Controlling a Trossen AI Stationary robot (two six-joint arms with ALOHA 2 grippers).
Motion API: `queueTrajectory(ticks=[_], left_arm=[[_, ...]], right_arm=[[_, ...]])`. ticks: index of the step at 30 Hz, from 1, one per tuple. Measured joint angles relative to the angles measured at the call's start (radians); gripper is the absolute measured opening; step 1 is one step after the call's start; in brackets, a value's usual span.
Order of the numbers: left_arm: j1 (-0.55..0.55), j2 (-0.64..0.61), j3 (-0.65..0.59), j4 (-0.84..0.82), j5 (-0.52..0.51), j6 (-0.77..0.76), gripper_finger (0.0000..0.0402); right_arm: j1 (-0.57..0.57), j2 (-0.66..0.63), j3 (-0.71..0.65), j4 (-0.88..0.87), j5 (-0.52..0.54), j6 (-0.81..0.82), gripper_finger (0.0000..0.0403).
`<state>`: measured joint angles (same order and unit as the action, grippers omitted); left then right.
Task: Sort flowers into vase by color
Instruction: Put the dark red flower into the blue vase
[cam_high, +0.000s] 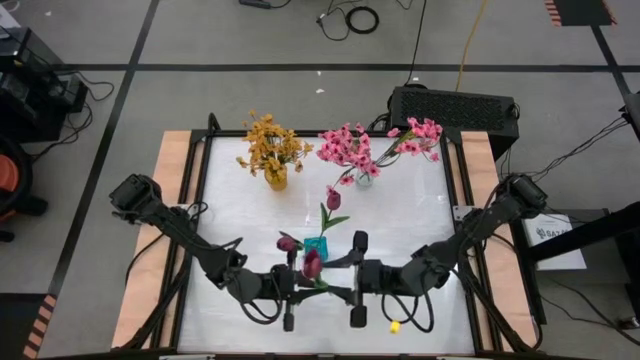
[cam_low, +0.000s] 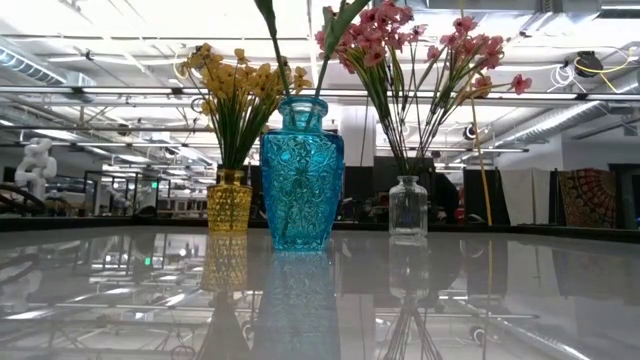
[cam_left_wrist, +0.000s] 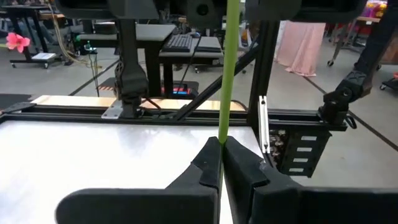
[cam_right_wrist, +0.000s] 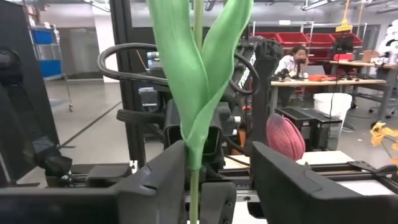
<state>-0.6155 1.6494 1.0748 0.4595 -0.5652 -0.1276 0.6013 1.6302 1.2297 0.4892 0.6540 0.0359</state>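
Step in hand: maroon flowers into the blue vase, near-centre on the tabletop.

Left tool clenched on a green stem.

Right tool released, fingers straddling a leafy stem.

Next, by my reading: close, then lower it into the vase mouth.

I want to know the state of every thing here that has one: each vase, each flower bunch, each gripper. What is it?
yellow flowers: standing in the yellow vase
pink flowers: standing in the clear vase
blue vase: upright, green stems inside
left gripper: shut on a green stem
right gripper: open, a leafy stem between its fingers
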Motion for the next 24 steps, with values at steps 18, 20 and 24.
queueTrajectory(ticks=[18, 20, 24], left_arm=[[-0.024, -0.010, 0.000, -0.060, -0.064, -0.043, 0.0067], [-0.036, -0.026, 0.000, -0.097, -0.094, -0.056, 0.0105], [-0.074, -0.075, 0.000, -0.175, -0.166, -0.077, 0.0182]], right_arm=[[-0.003, 0.000, 0.001, -0.003, 0.004, -0.023, 0.0004], [-0.001, -0.005, 0.001, -0.007, 0.005, -0.027, 0.0004], [0.003, -0.028, 0.001, -0.049, 0.034, -0.033, 0.0002]])
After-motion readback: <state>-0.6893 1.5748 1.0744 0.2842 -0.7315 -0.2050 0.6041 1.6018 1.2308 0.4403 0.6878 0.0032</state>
